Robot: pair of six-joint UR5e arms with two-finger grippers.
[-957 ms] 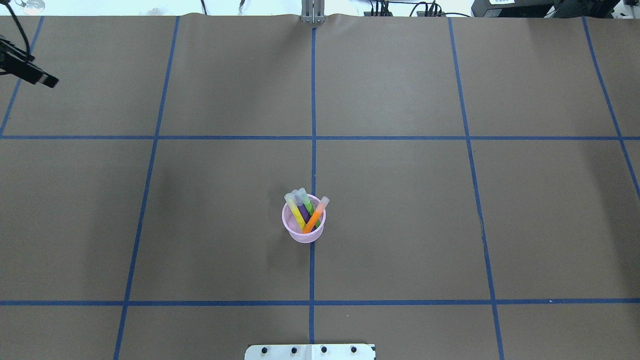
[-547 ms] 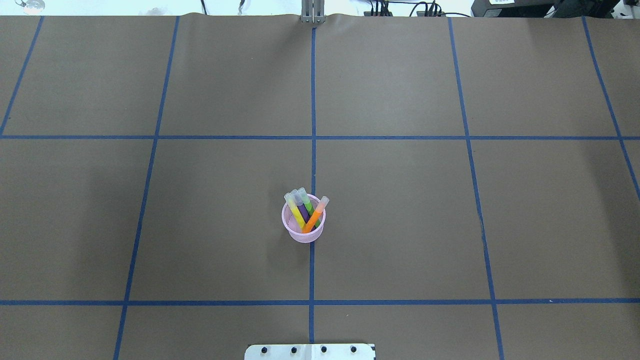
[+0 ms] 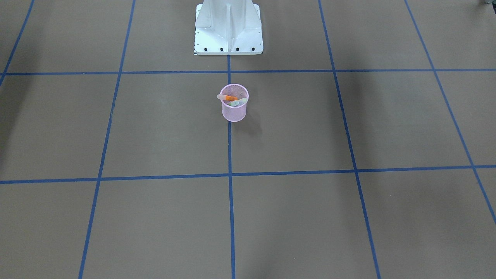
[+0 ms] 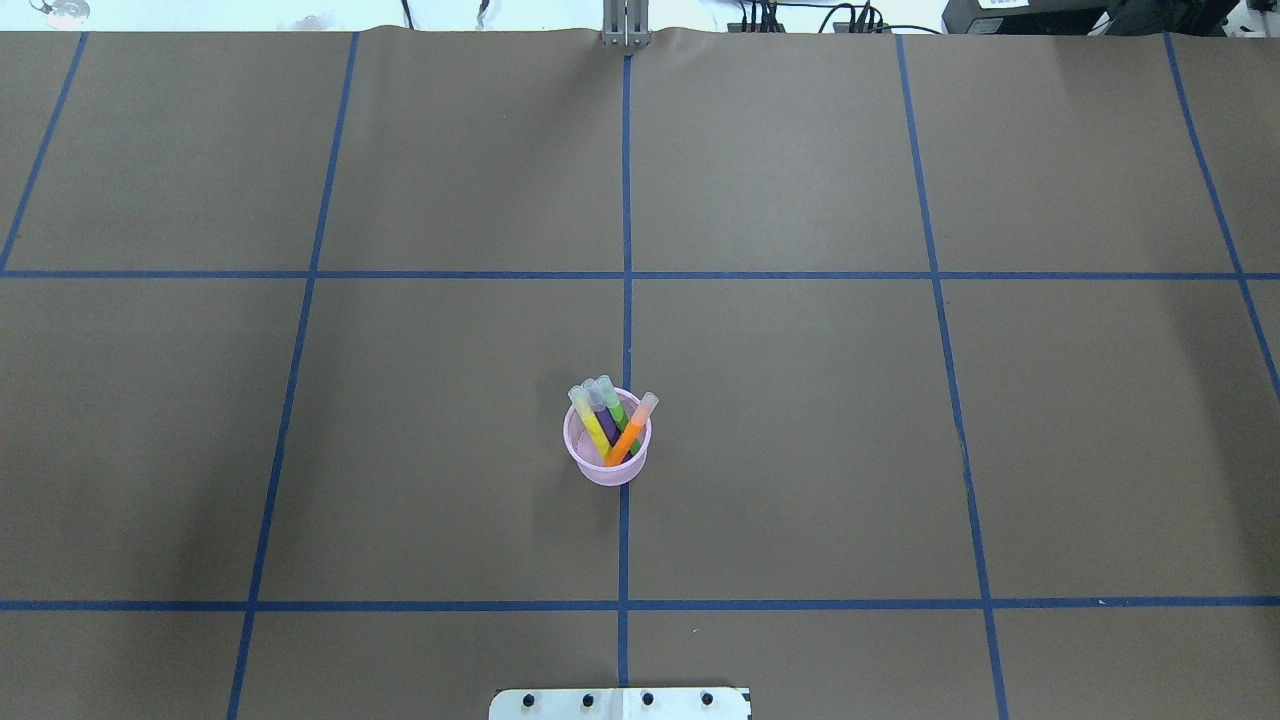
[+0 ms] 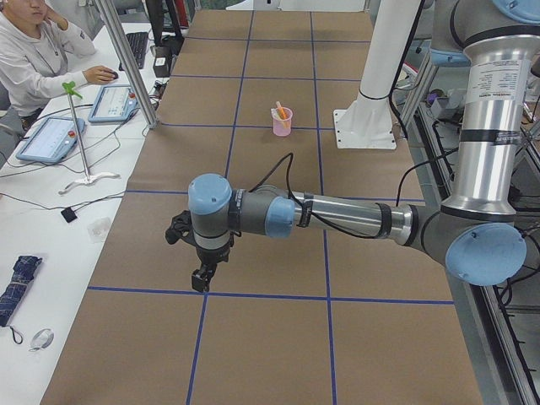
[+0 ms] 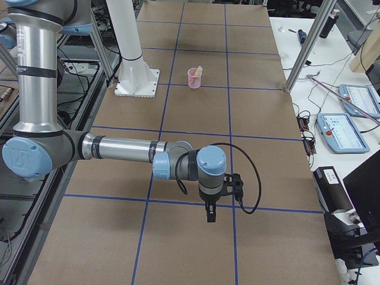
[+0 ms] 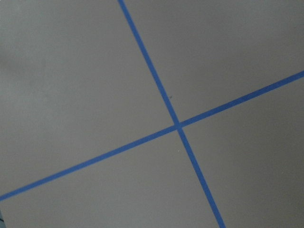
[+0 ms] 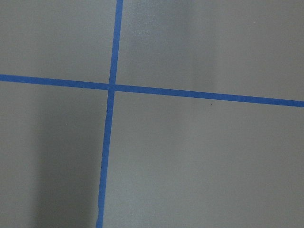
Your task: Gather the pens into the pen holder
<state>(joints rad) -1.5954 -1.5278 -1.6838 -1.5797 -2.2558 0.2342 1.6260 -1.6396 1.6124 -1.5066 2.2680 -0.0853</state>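
Observation:
The pink mesh pen holder (image 4: 607, 472) stands upright near the table's middle, on the centre tape line; it also shows in the front view (image 3: 234, 111). In it stand the yellow pen (image 4: 592, 425), purple pen (image 4: 606, 417), green pen (image 4: 618, 409) and orange pen (image 4: 630, 431), caps up. My left gripper (image 5: 201, 278) hangs over the table far to my left, seen only in the left side view. My right gripper (image 6: 209, 214) hangs far to my right, seen only in the right side view. I cannot tell whether either is open or shut. Both are far from the holder.
The foot of a white post stands just behind the holder. Blue tape lines (image 4: 626, 275) grid the brown table. An operator (image 5: 34, 59) sits at a side bench with tablets (image 5: 114, 101). Both wrist views show only bare table and tape.
The tip of my left arm, at the overhead view's top left edge one second ago, has moved out of that view. The holder and pens have not moved.

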